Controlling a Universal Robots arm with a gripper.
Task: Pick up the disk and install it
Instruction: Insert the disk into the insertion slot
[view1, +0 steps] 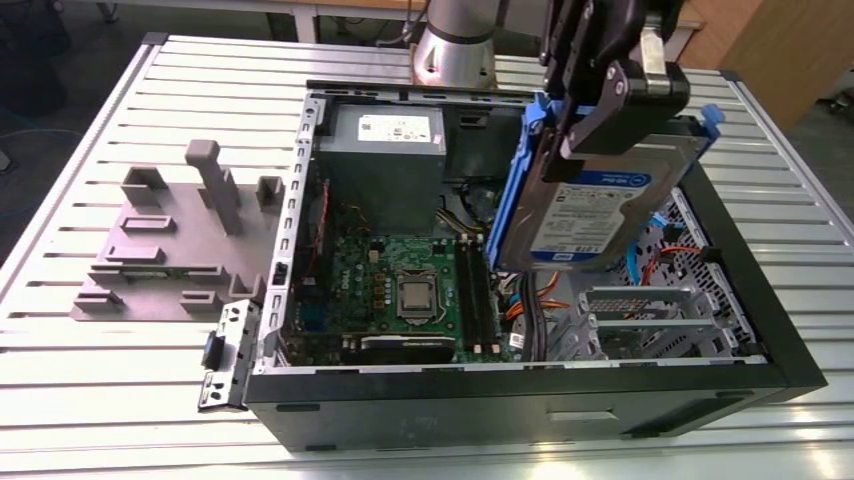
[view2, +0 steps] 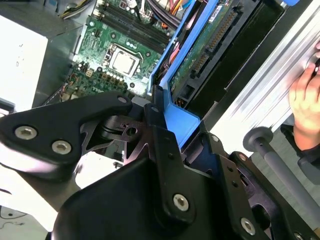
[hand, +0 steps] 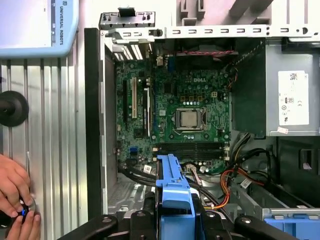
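The disk (view1: 587, 215), a silver-grey hard drive with a white-and-blue label in a blue plastic carrier, hangs tilted above the open computer case (view1: 534, 385), over its side at the exterior view's right. My gripper (view1: 607, 115) is shut on the disk's upper edge, its black fingers clamping the blue carrier. In the second wrist view the carrier (view2: 184, 124) sits between my fingers (view2: 160, 135), and the disk's green circuit-board underside (view2: 207, 47) points down into the case. In the first wrist view the blue carrier (hand: 172, 192) juts out above the motherboard.
Inside the case lie a green motherboard (view1: 394, 285), a grey power supply box with a white sticker (view1: 387, 150), orange cables and a metal drive cage (view1: 647, 315). A grey plastic fixture (view1: 167, 245) stands at the exterior view's left. A person's hands (hand: 15, 197) rest on the slatted table (view1: 120, 400).
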